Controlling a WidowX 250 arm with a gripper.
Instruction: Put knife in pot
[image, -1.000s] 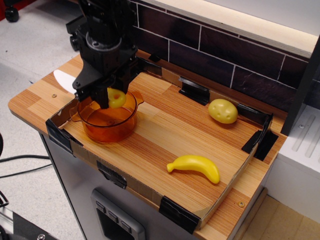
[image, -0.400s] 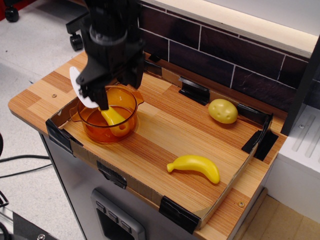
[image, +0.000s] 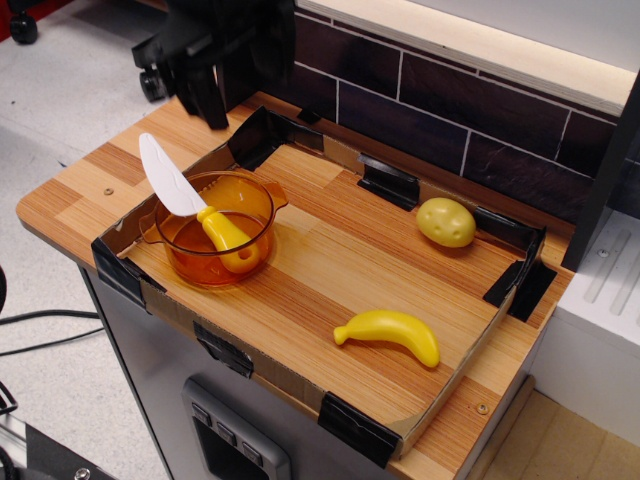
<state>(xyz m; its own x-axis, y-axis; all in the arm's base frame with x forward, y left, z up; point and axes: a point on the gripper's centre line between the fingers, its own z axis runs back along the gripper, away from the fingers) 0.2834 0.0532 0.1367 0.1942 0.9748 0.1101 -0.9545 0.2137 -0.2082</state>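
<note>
Gripper (image: 212, 95) hangs above and behind the pot (image: 212, 243), well clear of it and holding nothing. Its dark fingers point down, but they blur into the arm's black body, so I cannot tell whether they stand apart or together.

Knife (image: 200, 208) lies in the pot. Its yellow handle rests inside, on the floor toward the near wall, while the white blade leans up over the pot's far-left rim and sticks out beyond it. So the knife is propped at a tilt, not lying flat within.

Judging from this, the task looks essentially done: the knife is released and its weight sits in the pot. What may remain is only for the arm to move off. The overhanging blade is long, yet the heavier handle sits low inside, so it seems unlikely to tip out.

Nothing else is in the pot. On the table (image: 330, 265), a banana (image: 390, 334) lies well right of the pot, toward the front, and a potato (image: 446, 222) sits farther right of the pot, toward the back.
</note>
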